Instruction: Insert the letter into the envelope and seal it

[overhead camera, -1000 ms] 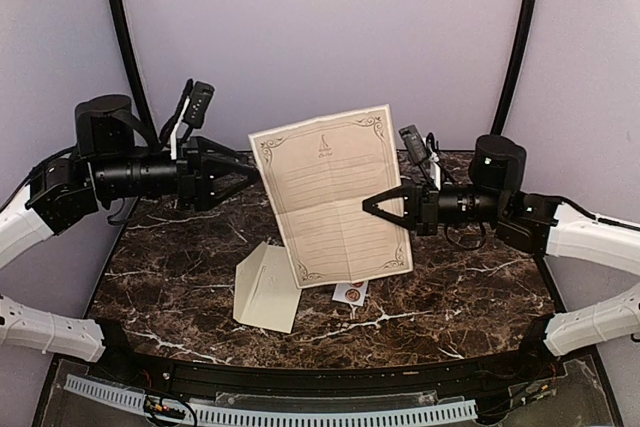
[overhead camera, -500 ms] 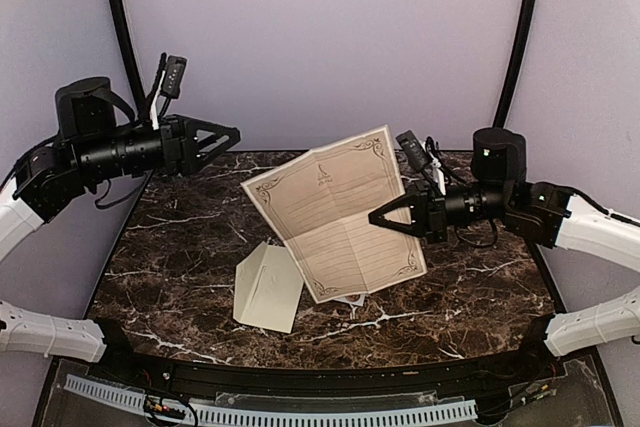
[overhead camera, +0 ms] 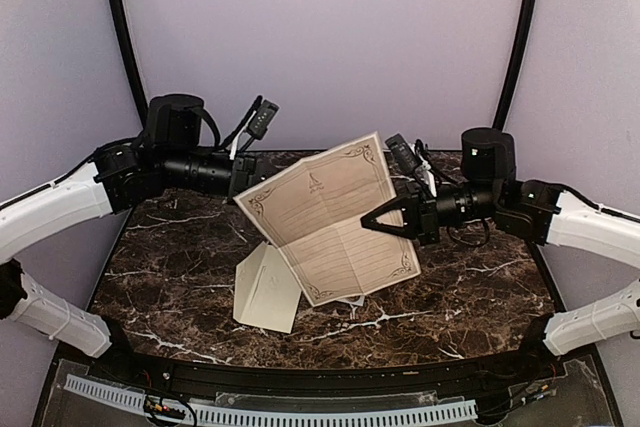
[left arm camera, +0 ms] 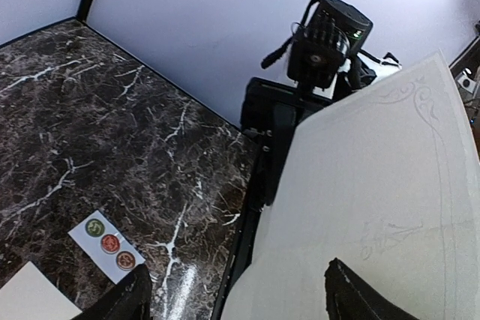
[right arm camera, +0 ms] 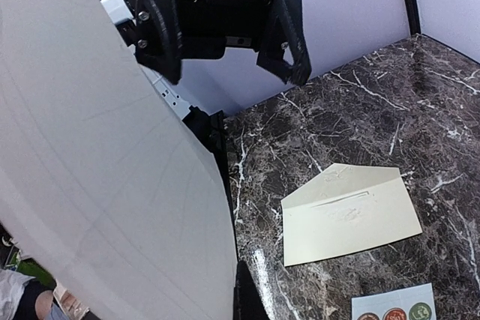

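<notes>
The letter (overhead camera: 325, 215), a tan sheet with a printed border, hangs tilted above the table. My right gripper (overhead camera: 372, 222) is shut on its right edge. In the right wrist view the letter (right arm camera: 97, 170) fills the left side, beside my one visible dark finger (right arm camera: 244, 297). My left gripper (overhead camera: 245, 172) is at the sheet's upper left corner, partly hidden behind it. It stands open, its wide jaws (right arm camera: 225, 28) empty. In the left wrist view the letter (left arm camera: 375, 200) reaches in between my fingertips (left arm camera: 352, 299). The cream envelope (overhead camera: 265, 289) lies flat below, flap open (right arm camera: 349, 213).
A white sticker strip with round dots (left arm camera: 110, 243) lies on the dark marble table (overhead camera: 170, 267), right of the envelope and mostly under the letter in the top view. The strip (right arm camera: 394, 309) sits just right of the envelope. Purple walls enclose the back and sides.
My left arm has swung in from the far left to the letter's upper left corner, its jaws spreading wider. The right gripper has tilted the letter further to the left.
</notes>
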`<state>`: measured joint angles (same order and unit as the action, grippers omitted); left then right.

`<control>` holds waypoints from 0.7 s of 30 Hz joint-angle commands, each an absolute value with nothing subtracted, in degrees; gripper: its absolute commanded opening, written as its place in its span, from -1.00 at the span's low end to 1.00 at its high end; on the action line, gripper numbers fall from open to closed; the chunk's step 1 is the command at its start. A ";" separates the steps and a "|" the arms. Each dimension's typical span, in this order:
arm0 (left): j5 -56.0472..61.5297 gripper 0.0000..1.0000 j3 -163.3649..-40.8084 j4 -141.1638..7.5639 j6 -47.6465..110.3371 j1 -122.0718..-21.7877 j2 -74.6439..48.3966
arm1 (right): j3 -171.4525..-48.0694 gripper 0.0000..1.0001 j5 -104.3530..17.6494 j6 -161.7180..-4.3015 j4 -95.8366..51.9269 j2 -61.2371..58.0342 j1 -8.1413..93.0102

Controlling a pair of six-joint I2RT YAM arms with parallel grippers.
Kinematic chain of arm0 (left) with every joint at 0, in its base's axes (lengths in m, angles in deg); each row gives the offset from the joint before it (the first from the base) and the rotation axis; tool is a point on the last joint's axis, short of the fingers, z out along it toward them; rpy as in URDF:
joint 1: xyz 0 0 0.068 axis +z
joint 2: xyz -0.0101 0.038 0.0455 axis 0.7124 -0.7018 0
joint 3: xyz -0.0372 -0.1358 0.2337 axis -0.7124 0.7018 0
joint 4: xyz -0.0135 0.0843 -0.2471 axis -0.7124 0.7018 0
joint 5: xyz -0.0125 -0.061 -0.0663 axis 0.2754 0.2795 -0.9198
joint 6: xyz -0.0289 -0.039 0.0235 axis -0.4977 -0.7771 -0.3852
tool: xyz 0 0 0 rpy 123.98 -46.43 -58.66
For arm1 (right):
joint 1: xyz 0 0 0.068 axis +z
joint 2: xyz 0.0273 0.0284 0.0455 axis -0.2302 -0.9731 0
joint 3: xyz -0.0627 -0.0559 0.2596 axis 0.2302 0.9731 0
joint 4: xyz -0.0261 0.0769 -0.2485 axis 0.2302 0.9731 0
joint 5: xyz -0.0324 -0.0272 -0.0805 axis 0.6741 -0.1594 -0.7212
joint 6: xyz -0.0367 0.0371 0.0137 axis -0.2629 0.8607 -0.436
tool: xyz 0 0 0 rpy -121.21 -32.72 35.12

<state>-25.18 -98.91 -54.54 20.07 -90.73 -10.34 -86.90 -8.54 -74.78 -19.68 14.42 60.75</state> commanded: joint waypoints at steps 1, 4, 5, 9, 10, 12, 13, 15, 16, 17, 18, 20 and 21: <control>-34.63 0.58 -97.83 -57.41 21.04 -93.39 -11.96 | -89.20 -1.00 -7.73 -75.46 -22.29 13.06 61.36; -36.10 0.60 -96.73 -56.47 21.92 -94.04 -13.11 | -89.40 -1.00 -7.00 -75.20 -24.47 12.08 61.38; -36.44 0.61 -96.50 -55.94 22.05 -94.34 -13.34 | -89.49 -1.00 -6.82 -75.15 -24.75 11.76 61.38; -38.03 0.62 -95.06 -56.19 21.77 -94.65 -14.13 | -90.01 -1.00 -6.40 -75.15 -25.01 10.20 61.38; -38.15 0.63 -94.88 -56.39 21.73 -94.72 -14.28 | -90.15 -1.00 -6.23 -75.15 -25.08 9.98 61.38; -37.92 0.63 -94.50 -56.01 22.16 -94.81 -14.54 | -90.41 -1.00 -5.68 -74.94 -25.39 9.61 61.38; -37.89 0.63 -94.38 -55.78 22.35 -94.77 -14.67 | -90.52 -1.00 -5.65 -74.97 -25.44 9.52 61.38; -37.86 0.61 -94.35 -55.12 22.98 -94.88 -14.97 | -90.84 -1.00 -5.43 -74.97 -25.31 9.22 61.38; -37.71 0.59 -94.39 -54.44 23.55 -94.86 -15.21 | -90.99 -1.00 -5.38 -75.01 -25.17 9.10 61.41; -37.48 0.58 -94.64 -54.03 24.30 -94.89 -15.45 | -91.26 -1.00 -5.38 -75.17 -24.86 9.00 61.39; -36.93 0.56 -94.96 -52.82 24.74 -94.91 -15.56 | -91.33 -1.00 -5.21 -75.29 -24.51 8.87 61.42; -36.42 0.52 -95.42 -51.20 26.00 -94.85 -15.85 | -91.48 -1.00 -5.04 -75.53 -23.96 8.72 61.47; -36.31 0.45 -95.54 -50.79 26.74 -94.84 -15.98 | -91.47 -1.00 -5.03 -75.58 -23.76 8.61 61.47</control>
